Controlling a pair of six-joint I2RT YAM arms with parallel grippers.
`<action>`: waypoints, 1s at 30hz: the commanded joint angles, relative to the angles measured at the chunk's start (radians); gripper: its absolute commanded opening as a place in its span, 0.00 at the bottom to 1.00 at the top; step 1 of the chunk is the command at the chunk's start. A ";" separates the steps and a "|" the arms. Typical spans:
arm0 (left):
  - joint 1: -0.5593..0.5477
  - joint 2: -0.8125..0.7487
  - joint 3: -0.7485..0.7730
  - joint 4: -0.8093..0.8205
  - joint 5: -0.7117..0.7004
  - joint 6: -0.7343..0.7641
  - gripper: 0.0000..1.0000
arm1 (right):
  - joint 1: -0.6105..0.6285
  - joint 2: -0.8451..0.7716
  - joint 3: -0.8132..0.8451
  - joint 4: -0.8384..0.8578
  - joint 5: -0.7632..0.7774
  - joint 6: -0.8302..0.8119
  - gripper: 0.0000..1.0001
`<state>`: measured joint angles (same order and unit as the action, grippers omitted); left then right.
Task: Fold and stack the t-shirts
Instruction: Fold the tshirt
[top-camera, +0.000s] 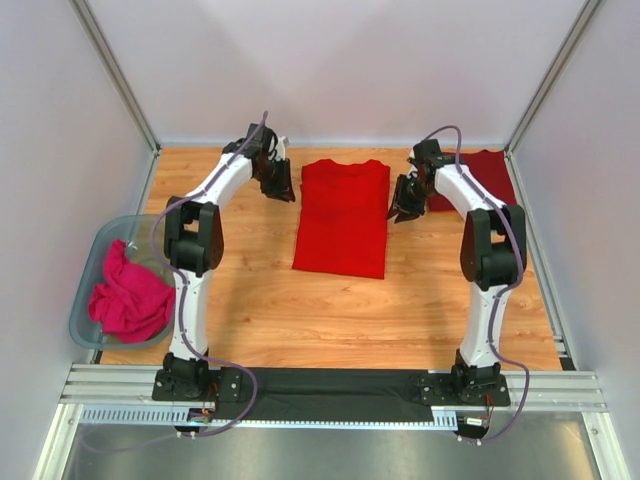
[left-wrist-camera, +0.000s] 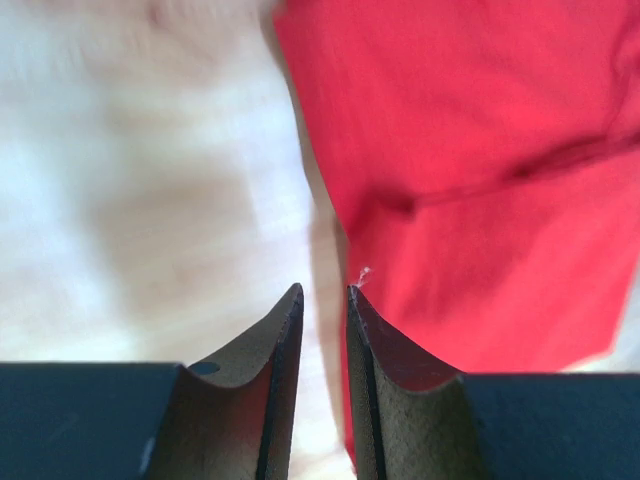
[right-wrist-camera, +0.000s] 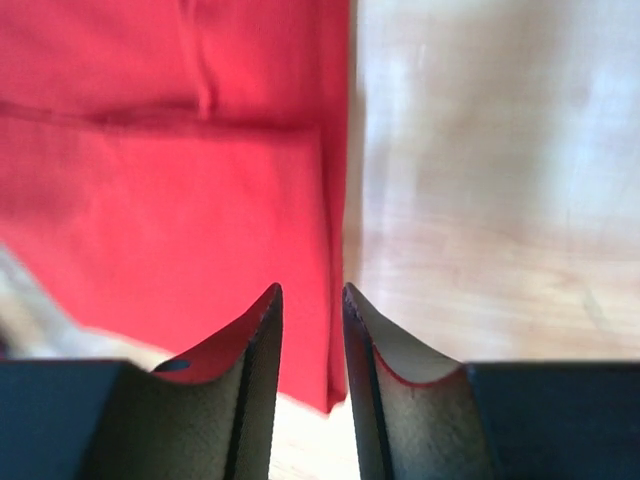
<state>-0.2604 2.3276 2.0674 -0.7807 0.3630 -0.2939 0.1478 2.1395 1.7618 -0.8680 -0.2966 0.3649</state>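
The bright red t-shirt (top-camera: 342, 215) lies flat in a long folded rectangle at the back middle of the wooden table. The darker maroon t-shirt (top-camera: 483, 178) lies folded at the back right corner, partly hidden by the right arm. My left gripper (top-camera: 281, 186) hovers at the red shirt's upper left edge. In the left wrist view it (left-wrist-camera: 325, 290) is narrowly open and empty, with the red shirt (left-wrist-camera: 480, 150) under its right finger. My right gripper (top-camera: 405, 205) hovers at the shirt's upper right edge. In the right wrist view it (right-wrist-camera: 312, 288) is narrowly open and empty above the red shirt (right-wrist-camera: 150, 180).
A clear plastic bin (top-camera: 88, 262) stands on the table's left edge and holds a crumpled pink cloth (top-camera: 130, 298). White walls close in the back and both sides. A black mat (top-camera: 330, 385) lies between the arm bases.
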 joint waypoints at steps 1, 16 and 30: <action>-0.043 -0.197 -0.105 0.012 -0.001 -0.065 0.31 | 0.027 -0.168 -0.134 -0.046 -0.064 0.028 0.33; -0.089 -0.189 -0.470 0.199 0.062 -0.116 0.30 | 0.084 -0.276 -0.593 0.139 -0.137 -0.014 0.40; -0.091 -0.349 -0.506 0.129 -0.021 -0.123 0.38 | 0.091 -0.294 -0.663 0.195 -0.138 -0.027 0.15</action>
<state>-0.3492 2.0964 1.5402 -0.6113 0.3996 -0.4217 0.2333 1.8633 1.1126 -0.7109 -0.4610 0.3622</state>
